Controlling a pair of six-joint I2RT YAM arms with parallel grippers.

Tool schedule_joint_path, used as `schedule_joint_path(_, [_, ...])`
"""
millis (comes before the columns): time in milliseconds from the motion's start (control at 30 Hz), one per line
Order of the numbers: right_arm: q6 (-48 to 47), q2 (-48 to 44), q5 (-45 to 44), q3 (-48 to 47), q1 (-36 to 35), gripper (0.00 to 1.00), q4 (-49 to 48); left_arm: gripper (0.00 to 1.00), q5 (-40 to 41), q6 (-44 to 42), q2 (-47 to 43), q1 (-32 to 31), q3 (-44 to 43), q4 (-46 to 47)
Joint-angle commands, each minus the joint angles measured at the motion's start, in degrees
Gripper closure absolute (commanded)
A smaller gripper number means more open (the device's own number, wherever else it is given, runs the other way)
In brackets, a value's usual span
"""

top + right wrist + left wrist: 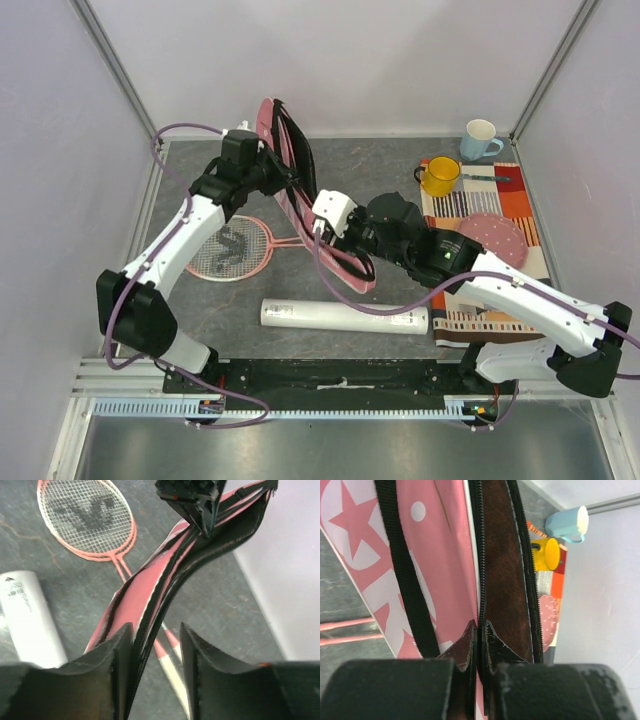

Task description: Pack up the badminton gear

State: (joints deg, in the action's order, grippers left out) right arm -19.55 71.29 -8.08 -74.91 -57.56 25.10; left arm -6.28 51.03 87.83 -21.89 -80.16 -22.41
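Note:
The pink "SPORT" racket bag point(296, 190) is held up on edge above the table, its zipper mouth partly open. My left gripper point(272, 172) is shut on the bag's zipper edge point(481, 580) near its wide far end. My right gripper point(338, 222) is open, with the bag's zipper edge point(145, 625) lying between its fingers against the left finger point(112, 652). Two pink-framed rackets point(232, 248) lie flat under the bag, their white handles point(175, 672) below my right gripper point(156, 635). The long white tube point(343, 316) lies at the front. No shuttlecocks show.
A striped orange cloth point(505, 200) at the right carries a yellow cup point(440, 177) and a pink dotted disc point(497, 235). A pale blue cup point(480, 138) stands at the back right. White walls enclose the table on three sides.

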Motion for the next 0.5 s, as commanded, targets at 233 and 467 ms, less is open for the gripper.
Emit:
schedule_joint_path(233, [36.3, -3.8, 19.0, 0.4, 15.0, 0.02, -3.8, 0.98, 6.1, -15.9, -12.9, -2.4, 9.0, 6.9])
schedule_joint_path(467, [54.4, 10.5, 27.7, -16.6, 20.4, 0.02, -2.9, 0.98, 7.6, -18.3, -14.8, -3.8, 10.9, 9.6])
